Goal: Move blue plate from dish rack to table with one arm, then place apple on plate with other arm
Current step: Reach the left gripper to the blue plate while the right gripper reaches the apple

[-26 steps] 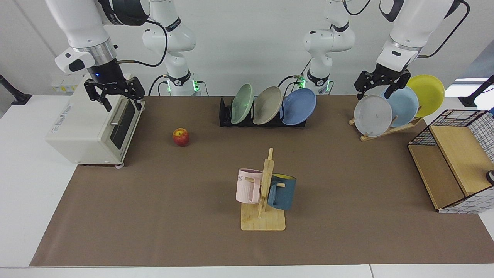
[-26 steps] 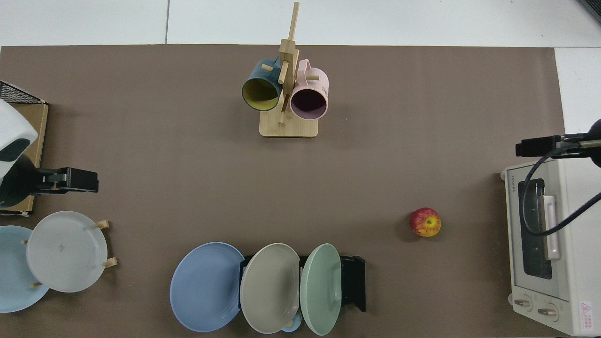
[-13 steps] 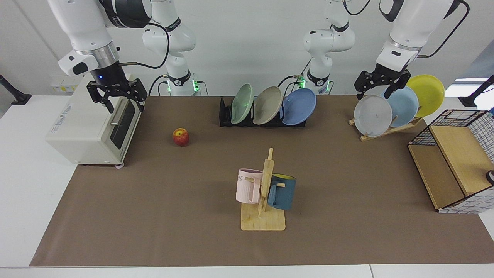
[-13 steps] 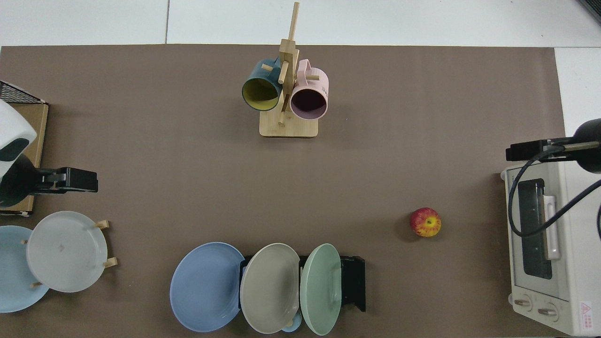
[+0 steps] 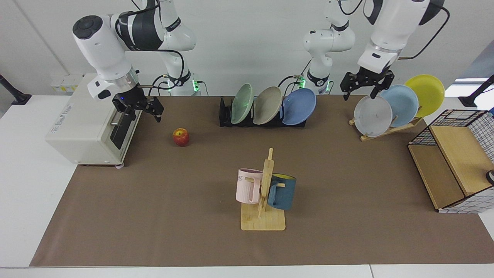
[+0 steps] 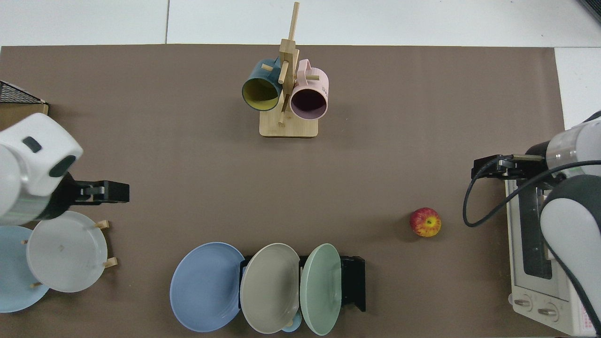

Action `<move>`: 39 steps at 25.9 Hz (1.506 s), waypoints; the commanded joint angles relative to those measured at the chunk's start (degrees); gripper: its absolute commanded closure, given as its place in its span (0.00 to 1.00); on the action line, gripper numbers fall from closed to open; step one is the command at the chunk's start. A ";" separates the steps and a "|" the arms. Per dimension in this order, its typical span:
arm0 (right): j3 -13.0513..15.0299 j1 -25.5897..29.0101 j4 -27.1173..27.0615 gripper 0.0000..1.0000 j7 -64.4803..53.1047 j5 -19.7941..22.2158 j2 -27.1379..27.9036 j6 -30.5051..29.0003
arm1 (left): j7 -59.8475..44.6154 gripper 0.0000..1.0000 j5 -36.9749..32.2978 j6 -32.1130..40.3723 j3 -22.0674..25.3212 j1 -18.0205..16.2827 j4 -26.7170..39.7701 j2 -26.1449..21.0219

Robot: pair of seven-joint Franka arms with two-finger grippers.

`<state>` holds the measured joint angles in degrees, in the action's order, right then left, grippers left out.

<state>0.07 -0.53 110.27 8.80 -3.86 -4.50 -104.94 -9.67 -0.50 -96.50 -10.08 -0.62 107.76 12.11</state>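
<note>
1. Blue plate [image 5: 299, 106]: round, periwinkle blue, with a faintly ridged rim. It is stood on edge and tilted in the end slot of the dish rack [image 5: 225, 112], on the side nearer the left arm. In the top view its face is seen broadly [image 6: 206, 287], leaning out past the rack's end.
2. Dish rack: low, black, slotted. A beige plate [image 5: 267, 105] and a pale green plate [image 5: 242, 103] are also held in it, beside the blue one.
3. Apple [image 5: 180, 137]: small, red with yellow patches, set on the brown mat of the tabletop [image 5: 154, 216], between the toaster oven [image 5: 90, 123] and the rack, touching neither.
4. Right tool [image 5: 139, 112]: held high at the oven's front, near its door handle, short of the apple. Its fingers are spread and nothing is held.
5. Left tool [image 5: 359, 92]: held above the upper edge of a grey plate [image 5: 372, 116] on a wooden plate stand [image 5: 386, 131], well apart from the blue plate. Its fingers are spread and nothing is held.
6. Wooden mug tree [image 5: 264, 200]: stood at mid-mat, with a pink mug [image 5: 247, 185] and a dark blue mug [image 5: 282, 192] hung on it.
</note>
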 commanded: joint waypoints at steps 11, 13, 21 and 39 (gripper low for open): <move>0.02 -5.71 7.15 0.00 1.31 0.34 2.91 -7.47 | -14.84 0.00 -9.87 -17.22 -13.47 1.05 33.02 16.98; 0.02 -5.80 7.59 0.00 1.22 0.34 4.14 -8.52 | -17.05 0.00 -9.78 -18.90 -14.09 1.23 35.40 17.42; 0.02 -6.06 12.16 0.00 1.57 0.26 5.02 -12.39 | -17.92 0.00 -8.73 -20.74 -14.61 2.98 38.74 17.34; -0.07 -6.15 21.21 0.00 1.84 0.26 5.38 -19.16 | -18.37 0.90 -8.64 -20.84 -17.52 4.75 41.65 16.19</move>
<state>0.03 -6.46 128.02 9.23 -3.78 1.59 -120.71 -28.69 -8.84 -117.89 -27.85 3.48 148.44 27.67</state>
